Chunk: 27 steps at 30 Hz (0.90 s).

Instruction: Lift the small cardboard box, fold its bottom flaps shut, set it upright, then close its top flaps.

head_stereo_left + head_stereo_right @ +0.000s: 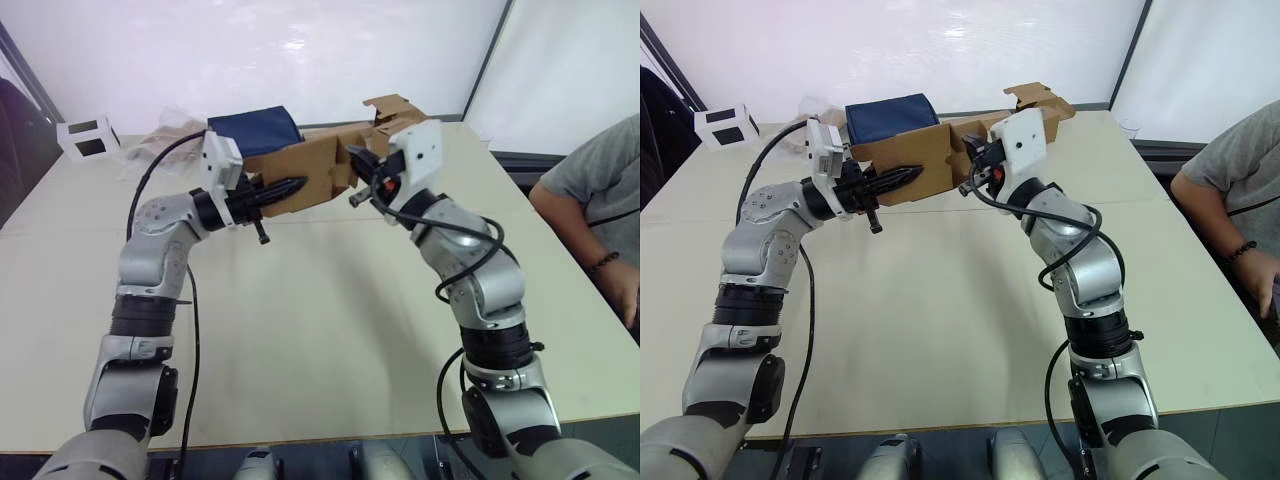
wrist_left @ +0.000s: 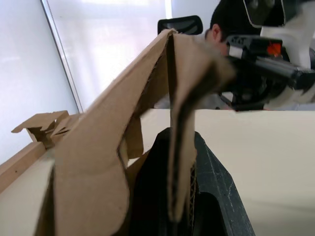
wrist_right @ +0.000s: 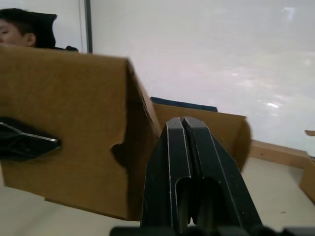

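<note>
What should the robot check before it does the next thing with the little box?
1. Box off the table: ok. The small cardboard box is held up in the air above the table.
2. Left grip: ok. The left gripper is shut on a cardboard panel.
3. Right gripper: its fingers are pressed together at the box's other end, but they pinch no cardboard.
4. Bottom flaps folded shut: cannot tell.
5. Space below for setting it down: ok, bare tabletop.
6. Nearby things: ok. The other cardboard and the person are off to the side.

Seated person (image 1: 598, 215) cut off by edge.
</note>
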Each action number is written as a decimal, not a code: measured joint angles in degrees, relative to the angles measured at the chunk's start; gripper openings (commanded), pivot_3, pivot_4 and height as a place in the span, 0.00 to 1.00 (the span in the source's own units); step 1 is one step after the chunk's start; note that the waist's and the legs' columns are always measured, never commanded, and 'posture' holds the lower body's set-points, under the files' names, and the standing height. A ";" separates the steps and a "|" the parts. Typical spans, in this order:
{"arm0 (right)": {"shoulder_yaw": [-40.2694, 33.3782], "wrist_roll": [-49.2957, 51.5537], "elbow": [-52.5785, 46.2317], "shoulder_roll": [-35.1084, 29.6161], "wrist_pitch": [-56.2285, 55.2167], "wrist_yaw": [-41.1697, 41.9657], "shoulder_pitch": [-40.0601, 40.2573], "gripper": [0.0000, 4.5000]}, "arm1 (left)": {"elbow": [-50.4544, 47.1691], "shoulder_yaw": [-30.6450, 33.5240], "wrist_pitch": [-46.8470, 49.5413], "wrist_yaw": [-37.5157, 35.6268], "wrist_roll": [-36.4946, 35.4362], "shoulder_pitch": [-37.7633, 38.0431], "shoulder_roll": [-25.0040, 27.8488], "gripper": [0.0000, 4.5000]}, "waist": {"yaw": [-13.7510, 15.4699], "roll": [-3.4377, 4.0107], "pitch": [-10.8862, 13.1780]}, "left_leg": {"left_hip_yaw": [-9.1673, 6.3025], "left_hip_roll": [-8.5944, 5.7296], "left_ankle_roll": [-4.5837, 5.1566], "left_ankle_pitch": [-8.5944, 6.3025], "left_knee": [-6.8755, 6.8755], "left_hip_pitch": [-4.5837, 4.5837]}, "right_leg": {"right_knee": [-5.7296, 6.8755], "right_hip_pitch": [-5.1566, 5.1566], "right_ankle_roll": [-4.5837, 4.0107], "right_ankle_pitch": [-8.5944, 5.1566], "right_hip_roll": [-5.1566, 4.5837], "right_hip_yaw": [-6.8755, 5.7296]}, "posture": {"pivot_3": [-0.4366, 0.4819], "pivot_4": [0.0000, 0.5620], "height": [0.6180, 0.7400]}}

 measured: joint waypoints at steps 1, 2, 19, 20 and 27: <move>0.31 -0.02 0.00 0.12 0.00 -0.01 0.04 0.00 | -0.36 -0.05 0.23 0.00 -0.04 0.10 -0.01 0.01 | -0.01 0.00 0.00 | 0.00 0.00 0.00 0.00 0.00 0.00 | 0.00 0.00 0.00 0.00 0.00 0.00 | 0.48 0.27 1.00; 0.38 -0.03 -0.02 0.29 0.00 -0.03 0.03 0.00 | -0.84 -0.09 0.82 -0.04 -0.17 0.34 0.00 0.01 | -0.01 0.00 0.00 | 0.00 0.00 0.00 0.00 0.00 0.00 | 0.00 0.00 0.00 0.00 0.00 0.00 | 0.48 0.27 1.00; 2.72 -1.95 -2.36 1.55 0.16 0.14 0.68 0.00 | -4.55 -1.52 9.62 0.38 -4.85 2.09 1.24 0.01 | 0.06 0.00 0.00 | -0.01 0.00 0.00 0.00 -0.01 0.00 | -0.02 0.00 0.00 0.00 0.00 0.00 | 0.48 0.27 1.00; 2.67 -2.12 -2.40 1.10 0.16 0.34 1.07 0.00 | -4.38 -1.51 9.66 0.56 -4.94 1.91 1.24 0.01 | 0.09 0.00 0.00 | -0.01 0.00 0.00 0.00 -0.01 0.00 | -0.03 0.01 0.00 0.00 0.00 0.00 | 0.48 0.27 1.00; -1.10 -3.62 -2.35 -4.00 0.18 0.30 5.38 0.00 | -3.93 0.56 12.09 2.38 -7.64 -0.32 1.59 0.01 | 0.04 0.00 0.00 | -0.01 0.00 0.13 -0.07 -0.04 0.00 | -0.05 0.01 0.00 0.00 0.00 0.00 | 0.48 0.27 1.00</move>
